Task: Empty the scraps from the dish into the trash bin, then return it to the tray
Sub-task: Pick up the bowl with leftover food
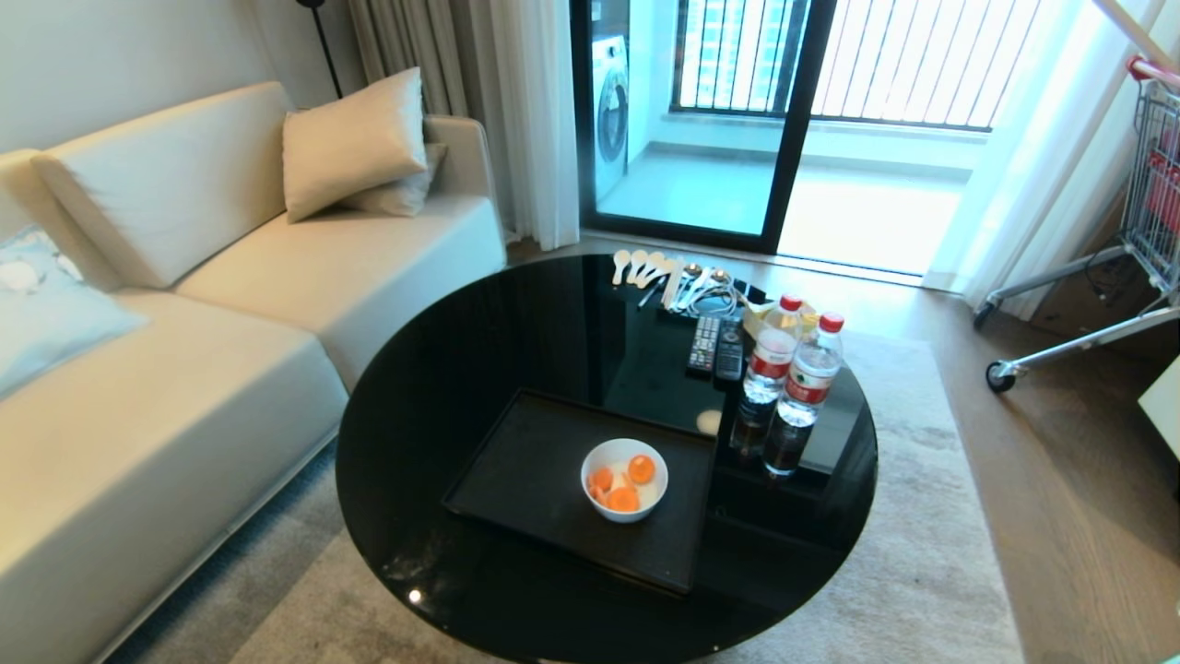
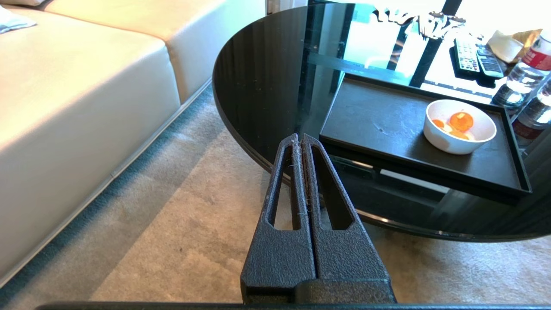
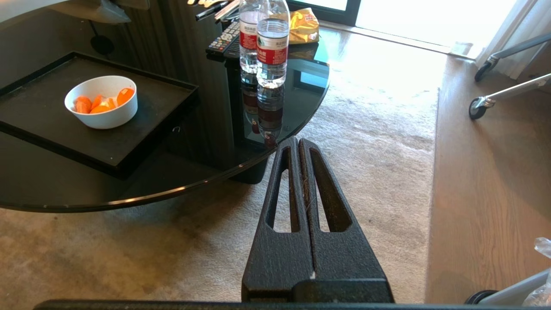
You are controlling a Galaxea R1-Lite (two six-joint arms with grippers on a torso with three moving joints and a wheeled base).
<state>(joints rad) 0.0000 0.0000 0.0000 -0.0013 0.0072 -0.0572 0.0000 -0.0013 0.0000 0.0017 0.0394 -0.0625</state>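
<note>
A small white dish [image 1: 624,480] [image 2: 459,125] [image 3: 102,101] stands on the black tray [image 1: 525,470] [image 2: 379,129] [image 3: 38,107] near the front of a round black glass table [image 1: 479,341]. Orange scraps [image 1: 623,484] [image 2: 460,121] [image 3: 99,103] lie inside it. My left gripper [image 2: 300,137] is shut and empty, low over the carpet by the table's left edge. My right gripper [image 3: 298,140] is shut and empty too, beside the table's right edge. Neither arm shows in the head view. The trash bin is out of view.
Two water bottles [image 1: 788,387] [image 3: 263,38], two remotes [image 1: 716,348], spoons [image 1: 645,267] and a snack bag [image 3: 303,26] sit on the table's far right. A cream sofa [image 1: 184,369] stands to the left, a wheeled cart [image 1: 1106,267] at the right, beige carpet [image 3: 366,129] all round.
</note>
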